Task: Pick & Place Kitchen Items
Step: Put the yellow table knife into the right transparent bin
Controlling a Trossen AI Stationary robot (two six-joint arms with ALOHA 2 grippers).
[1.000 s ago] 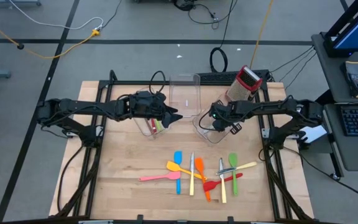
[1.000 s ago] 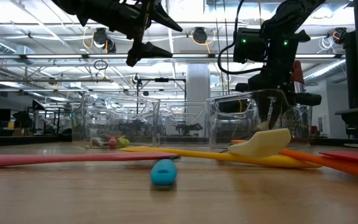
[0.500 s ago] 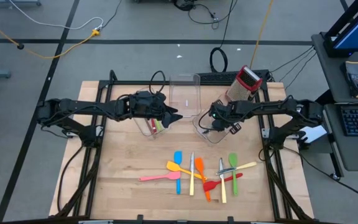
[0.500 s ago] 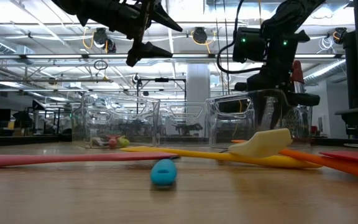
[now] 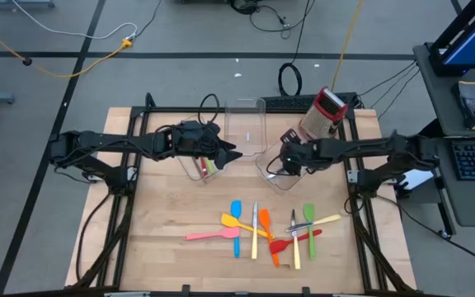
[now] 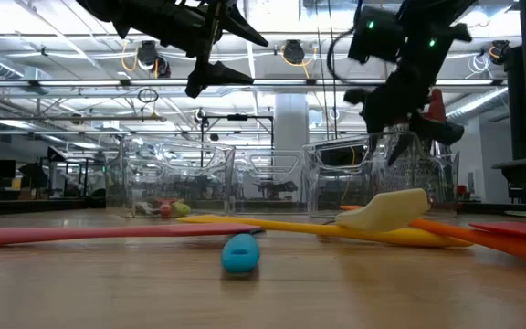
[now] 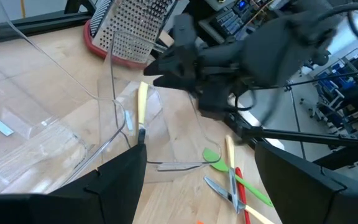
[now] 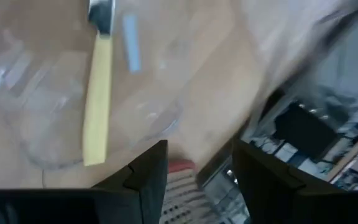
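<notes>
**Desk:** Where are your two grippers?

**Me:** I have the right gripper [image 5: 285, 157] above the right-hand clear bin [image 5: 272, 176], raised clear of its rim. Its fingers [image 8: 143, 180] are spread apart with nothing between them. In the right wrist view I see a cream-handled piece of cutlery [image 8: 97, 99] lying on the bin floor below me. The left wrist view shows the same piece [image 7: 142, 112] inside that bin.

**Desk:** And the left?

**Me:** The left gripper [image 5: 229, 154] hangs over the left clear bin [image 5: 195, 172], jaws wide open and empty. That bin holds a few small utensils [image 5: 208, 167], red and green among them; the low view shows them [image 6: 165, 208] resting on its floor.

**Desk:** What is on the table?

**Me:** A cluster lies on the wooden tabletop [image 5: 163, 214] near the front edge, well apart from both bins: a pink spatula [image 5: 211, 235], a blue spatula [image 5: 237, 223], a yellow spatula [image 5: 239, 224], an orange spatula [image 5: 268, 235], a green spatula [image 5: 309, 219] and a red one [image 5: 291, 242]. Three cream-handled metal pieces [image 5: 294, 239] lie among them, several crossing each other.

**Desk:** Anything else nearby?

**Me:** A third clear bin [image 5: 246, 124] stands at the back between the arms, and the red-and-silver box grater [image 5: 322, 111] sits near the back right corner
</notes>
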